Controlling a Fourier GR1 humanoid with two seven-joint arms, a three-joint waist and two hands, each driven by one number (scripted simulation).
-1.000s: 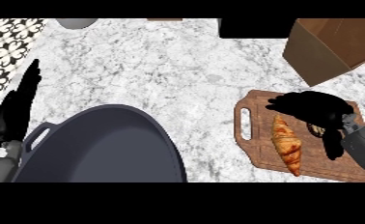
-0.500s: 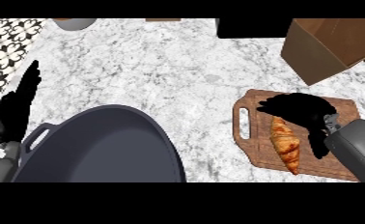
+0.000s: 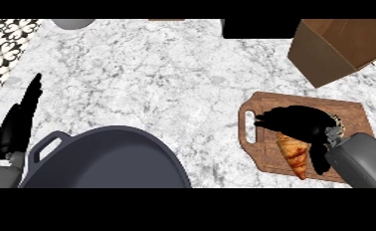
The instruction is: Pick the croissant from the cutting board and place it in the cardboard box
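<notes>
1. Task status: not complete. The croissant lies on the cutting board at the right side of the counter; nothing has been lifted.

2. The cardboard box stands beyond the board, toward the far right corner, apart from it. No croissant shows in it.

3. The right hand is over the board, covering the far end of the croissant. It reads as a dark mass from above; whether its fingers have closed on the pastry cannot be told.

4. The left hand rests at the left edge, fingers straight and pointing up, holding nothing, just beside the rim of a large dark pan.

5. Remaining work, as judged: secure the croissant, raise it off the board, carry it up to the box, and release it inside. That is nearly the whole task.

6. Change from the earlier frames: the right hand has moved left and down over the board, from the board's far right part onto the croissant's upper end. The croissant, board and box have not shifted, the pan now sits lower in the view, and the left hand has held its place
</notes>
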